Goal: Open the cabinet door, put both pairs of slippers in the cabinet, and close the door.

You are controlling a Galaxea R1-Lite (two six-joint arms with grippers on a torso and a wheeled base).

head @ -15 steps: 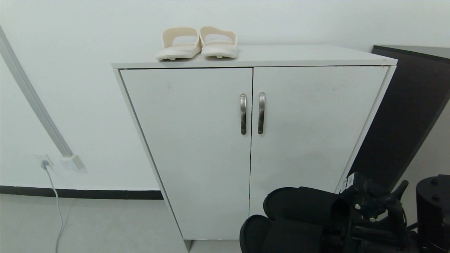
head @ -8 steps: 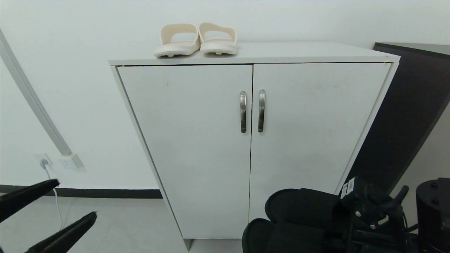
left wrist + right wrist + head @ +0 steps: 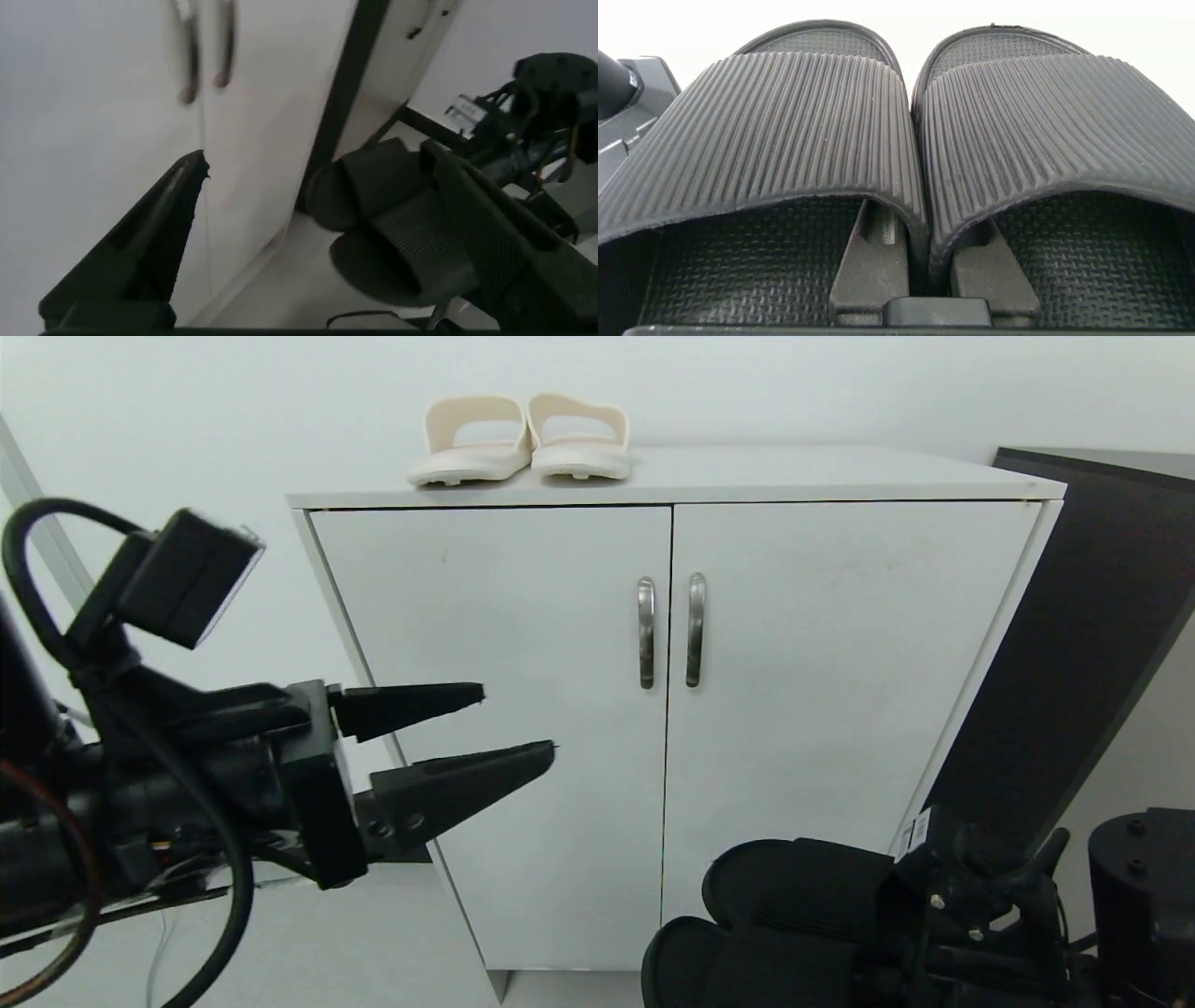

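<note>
L gripper (image 3: 516, 718) has come up from the lower-left corner of head view: absent 1 s ago, only fingertips low by the floor 0.5 s ago. It's now raised w/ fingers apart in front of the left cabinet door (image 3: 541, 597), short of the handles (image 3: 646, 633). Head cam also shifted slightly early on.

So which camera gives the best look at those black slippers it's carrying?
The right wrist view: the black slippers sit side by side up close, ribbed straps clear, pinched by the right claw. The head view catches them low and partly cut off; the left wrist view shows them farther off.
</note>
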